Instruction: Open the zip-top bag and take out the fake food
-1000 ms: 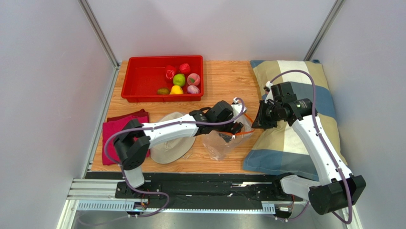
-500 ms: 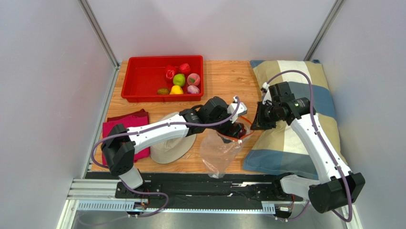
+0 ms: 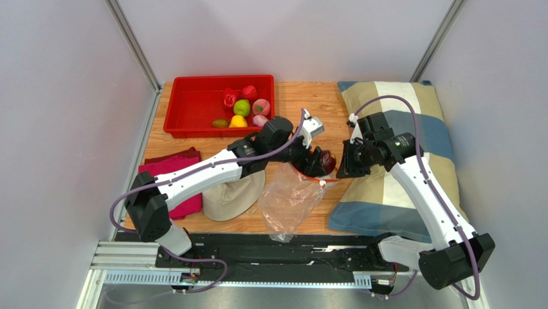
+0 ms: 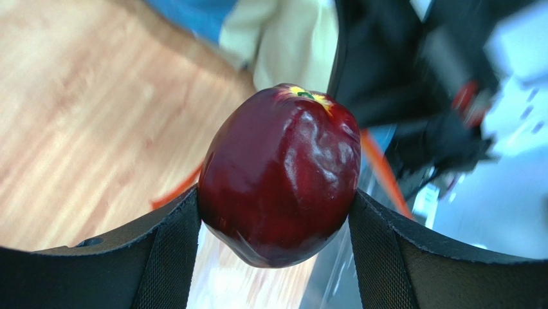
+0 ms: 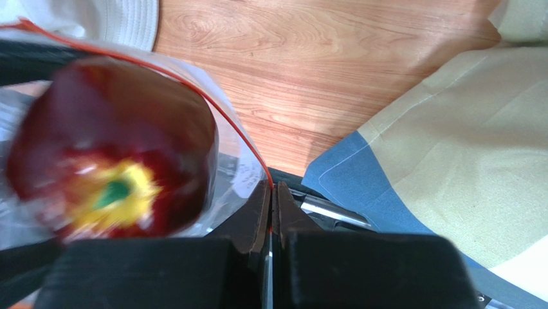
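Apple (image 4: 280, 174) is drawn up from the zip-top bag (image 3: 289, 199), clamped by the left gripper (image 3: 317, 162).
Rim is pinched by the closed right gripper (image 5: 271, 205); the creased apple may be dropped.

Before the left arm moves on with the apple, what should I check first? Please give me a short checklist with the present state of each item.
1. Grip: the left gripper has the dark red apple between its fingers, one on each side: ok.
2. Apple free of the zip-top bag: the orange zipper strip curves close beside it: cannot tell.
3. Bag held: the right gripper is shut on the bag's edge: ok.
4. Room in the red bin: its left half is bare: ok.
5. Bag emptied: from above, no other food shows through the plastic: ok.
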{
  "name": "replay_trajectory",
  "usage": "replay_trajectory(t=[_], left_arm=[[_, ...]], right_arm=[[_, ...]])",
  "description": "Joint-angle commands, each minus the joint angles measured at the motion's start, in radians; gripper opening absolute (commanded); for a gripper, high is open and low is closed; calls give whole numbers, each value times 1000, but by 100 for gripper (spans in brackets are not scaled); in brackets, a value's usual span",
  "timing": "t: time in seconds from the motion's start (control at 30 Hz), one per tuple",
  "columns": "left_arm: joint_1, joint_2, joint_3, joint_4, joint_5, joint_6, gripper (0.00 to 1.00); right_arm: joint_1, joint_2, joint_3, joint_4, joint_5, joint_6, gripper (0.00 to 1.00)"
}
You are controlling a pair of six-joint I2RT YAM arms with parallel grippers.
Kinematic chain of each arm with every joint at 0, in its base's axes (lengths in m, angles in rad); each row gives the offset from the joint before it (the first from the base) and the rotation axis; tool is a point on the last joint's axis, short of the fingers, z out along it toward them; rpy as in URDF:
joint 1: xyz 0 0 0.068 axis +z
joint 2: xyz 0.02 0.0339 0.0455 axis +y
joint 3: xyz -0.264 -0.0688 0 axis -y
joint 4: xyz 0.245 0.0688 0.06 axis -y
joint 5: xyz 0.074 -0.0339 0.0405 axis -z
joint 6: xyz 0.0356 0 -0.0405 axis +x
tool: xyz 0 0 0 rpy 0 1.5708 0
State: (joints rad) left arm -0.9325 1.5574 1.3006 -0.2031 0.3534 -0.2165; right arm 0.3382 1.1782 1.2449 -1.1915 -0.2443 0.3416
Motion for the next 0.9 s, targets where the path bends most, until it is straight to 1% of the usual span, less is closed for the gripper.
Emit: replay_trajectory(t=[0.0,0.07,0.1,0.13,0.17,0.2,0.23,0.27,0.3,0.37,0.4,0.47,0.5,0.57,0.6,0.63,0.67,0.7,0.73,0.77,0.83,0.87], left_arm=[[24,23,141,59,-83,-121,0],[35,39,160,88,-128,-197,0],[53,41,160,112,-125,-224,0],[60,43,151,176,-117,-266,0],[70,46,144,204,-78,-286,0],[84,47,141,290,-45,-303,0],[92,53,147,310,-19,-335,0],[99,67,152,330,40,-352,0],[104,72,151,403,77,-392,0],[115,78,132,468,152,-422,0],[115,78,128,496,166,-422,0],[116,70,134,467,147,-411,0],[116,63,135,406,122,-382,0],[138,38,161,302,8,-342,0],[152,35,176,175,-43,-327,0],[178,33,204,124,-121,-331,0],[240,38,213,85,-135,-343,0],[286,47,221,27,-142,-386,0],[331,79,248,-8,-127,-412,0],[419,99,261,-36,-113,-438,0],[495,140,273,-36,-70,-491,0],[533,154,267,-21,-70,-510,0]], right_arm=[[24,8,39,-8,19,-26,0],[27,5,34,-13,31,-30,0],[27,-2,34,-16,42,-35,0],[27,-3,34,-26,56,-35,0],[27,-5,36,-36,97,-32,0],[27,-9,42,-40,112,-33,0],[27,-14,45,-45,125,-35,0],[24,-17,50,-46,151,-27,0],[25,-26,63,-45,157,-21,0],[25,-31,79,-28,172,-13,0],[22,-29,88,-29,178,-4,0],[5,-23,102,-23,166,-3,0],[-1,-20,100,-20,159,-3,0],[-7,-8,93,-20,148,-6,0],[-7,-9,88,-19,143,-7,0],[-7,-14,85,-14,128,-7,0],[-7,-17,79,-10,122,-10,0],[-7,-18,79,-7,117,-12,0],[-7,-20,79,0,109,-16,0],[-7,-15,79,1,106,-15,0],[-7,-12,82,7,97,-18,0],[-7,-8,83,7,99,-16,0]])
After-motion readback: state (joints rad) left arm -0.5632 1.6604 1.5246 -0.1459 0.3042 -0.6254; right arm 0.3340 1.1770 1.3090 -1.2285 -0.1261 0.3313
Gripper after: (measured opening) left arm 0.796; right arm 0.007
